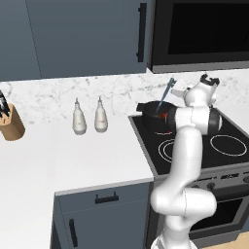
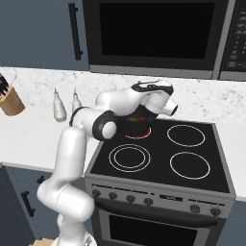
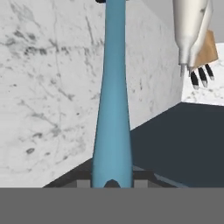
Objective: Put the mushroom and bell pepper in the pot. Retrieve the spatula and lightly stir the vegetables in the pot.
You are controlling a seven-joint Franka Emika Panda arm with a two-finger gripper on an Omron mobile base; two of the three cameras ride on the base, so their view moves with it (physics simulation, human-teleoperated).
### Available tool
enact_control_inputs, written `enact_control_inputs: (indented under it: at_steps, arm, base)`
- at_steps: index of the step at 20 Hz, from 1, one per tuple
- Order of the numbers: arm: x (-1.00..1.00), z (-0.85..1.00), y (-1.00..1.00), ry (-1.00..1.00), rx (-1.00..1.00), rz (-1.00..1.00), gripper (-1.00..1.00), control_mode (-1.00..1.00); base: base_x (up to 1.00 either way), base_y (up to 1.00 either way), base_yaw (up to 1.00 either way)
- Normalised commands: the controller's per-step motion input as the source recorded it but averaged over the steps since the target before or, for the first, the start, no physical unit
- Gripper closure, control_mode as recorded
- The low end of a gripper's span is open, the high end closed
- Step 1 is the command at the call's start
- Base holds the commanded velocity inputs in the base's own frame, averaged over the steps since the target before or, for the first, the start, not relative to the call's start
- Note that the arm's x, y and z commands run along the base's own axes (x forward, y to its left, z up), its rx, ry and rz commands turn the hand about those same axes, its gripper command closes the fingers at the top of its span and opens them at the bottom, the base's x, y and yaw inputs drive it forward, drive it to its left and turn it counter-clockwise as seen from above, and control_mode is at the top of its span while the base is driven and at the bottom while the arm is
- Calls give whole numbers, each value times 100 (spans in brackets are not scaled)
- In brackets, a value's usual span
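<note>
White marble-veined surface [image 1: 58, 151] and matching backsplash [image 1: 53, 95] running along the kitchen wall, under slate-blue upper cabinets [image 1: 87, 34] and a black built-in microwave [image 2: 153, 36]. At far left on that surface, a wooden knife block [image 1: 10, 124] with dark handles; nearer the cooktop, two pale bottles [image 1: 79, 118] standing side by side, close but apart. Below, dark blue lower cabinets [image 1: 97, 219] with black pulls. Flush against the surface's right end, a black glass stove [image 2: 187, 163] with four ringed burners, a row of knobs along its front and an oven door beneath; rear-left ring glowing red under the pot [image 1: 154, 118]. Squat and black, the pot seated on that rear-left burner, largely hidden behind the white arm in the right base view, with a spot of red, likely the bell pepper [image 1: 164, 115], just visible at its rim in the left base view; mushroom too hidden to make out. Poised over the pot, the tool [image 1: 181, 92], pinching the light-blue spatula [image 1: 167, 94] by its handle, fingers pressed tight against it. Slanted steeply, upper end toward the backsplash, lower end dipping into the pot's mouth. Seen along the hand, the spatula [image 3: 113, 109] stretching away as a long blue shaft, widening near the finger tips, against marbled wall and dark upper cabinet, with a pale bottle and the knife block at the upper right corner.
</note>
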Motion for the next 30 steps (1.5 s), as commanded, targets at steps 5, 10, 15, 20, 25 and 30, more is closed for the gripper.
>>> enact_control_inputs:
  at_steps: [5,10,15,20,25,30]
  arm:
    - [39,-26,0,7,0,0,100,-100]
    - [23,-28,-5,16,0,0,100,-100]
    - [21,-18,-13,11,0,0,100,-100]
    - [25,-17,-12,8,0,0,100,-100]
    - [24,-14,-17,3,0,-2,100,-100]
    - [15,-22,-16,0,2,-6,100,-100]
  base:
    - [0,0,0]
    - [0,0,0]
    - [0,0,0]
    - [0,0,0]
    - [0,0,0]
    - [0,0,0]
